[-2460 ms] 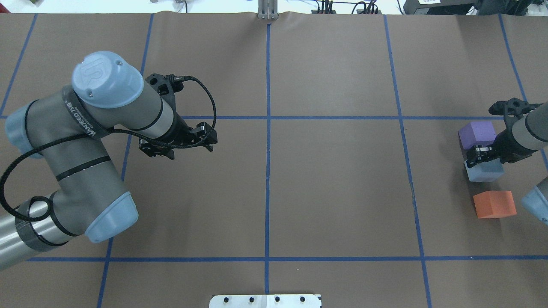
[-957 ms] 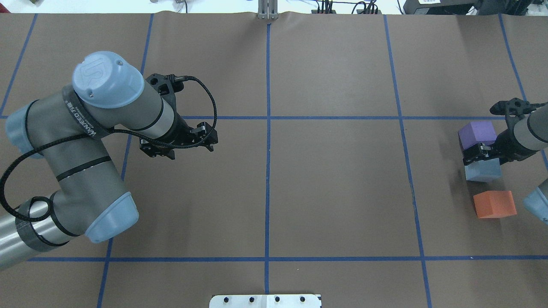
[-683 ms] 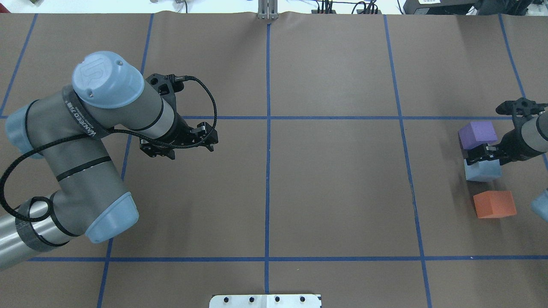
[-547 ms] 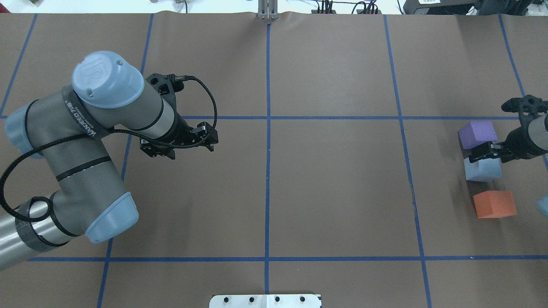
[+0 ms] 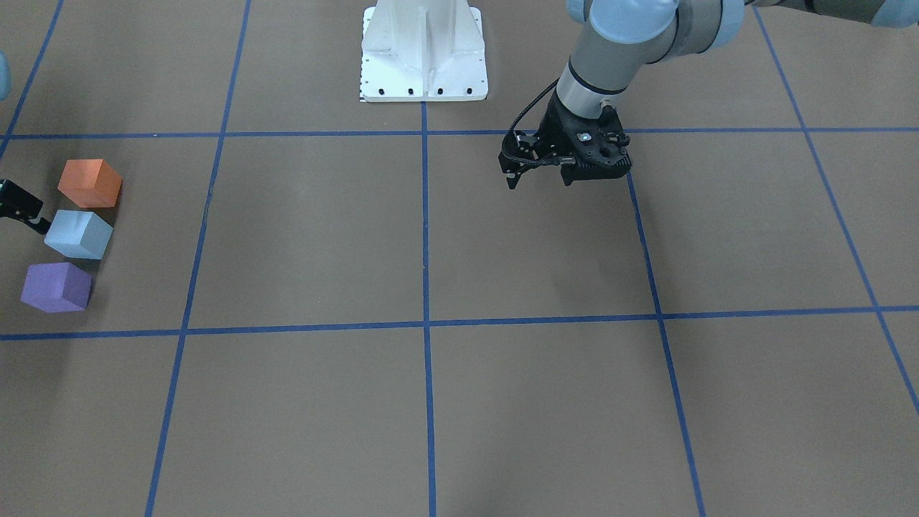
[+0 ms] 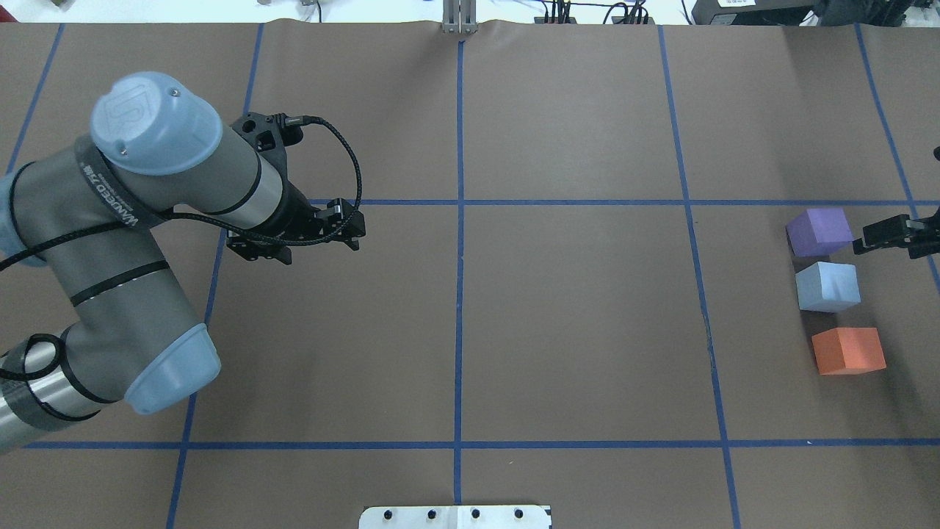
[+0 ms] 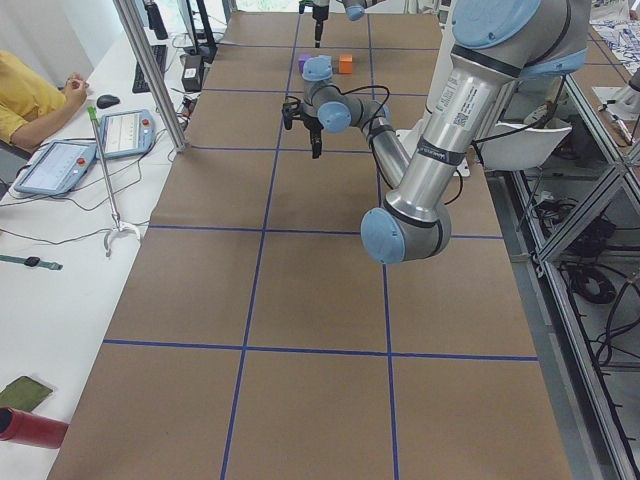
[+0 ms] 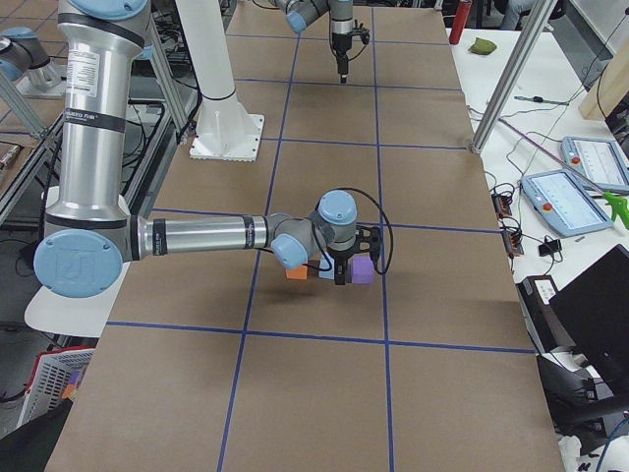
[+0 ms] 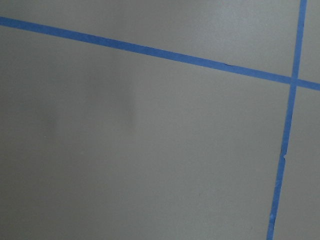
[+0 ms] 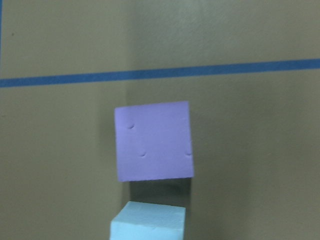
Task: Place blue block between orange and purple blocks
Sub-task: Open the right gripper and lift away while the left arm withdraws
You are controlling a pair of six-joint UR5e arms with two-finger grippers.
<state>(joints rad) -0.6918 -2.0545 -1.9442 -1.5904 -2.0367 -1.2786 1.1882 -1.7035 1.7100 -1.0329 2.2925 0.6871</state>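
Blue block (image 6: pixel 828 286) lies on the table (image 6: pixel 587 330) at the overhead view's right, between purple block (image 6: pixel 819 231) above and orange block (image 6: pixel 848 350) below, touching neither. Left gripper (image 6: pixel 317 250), far left, gapes wide and empty. Right gripper (image 6: pixel 881 236), cut off by the right edge, sits just upper right of the blue block, apart from it; its opening cannot be told.

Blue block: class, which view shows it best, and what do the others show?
Overhead exterior: the blue block shows whole, unobstructed. Front-facing shows it near the edge; right wrist, one cropped part; side views, barely; left wrist, nothing.
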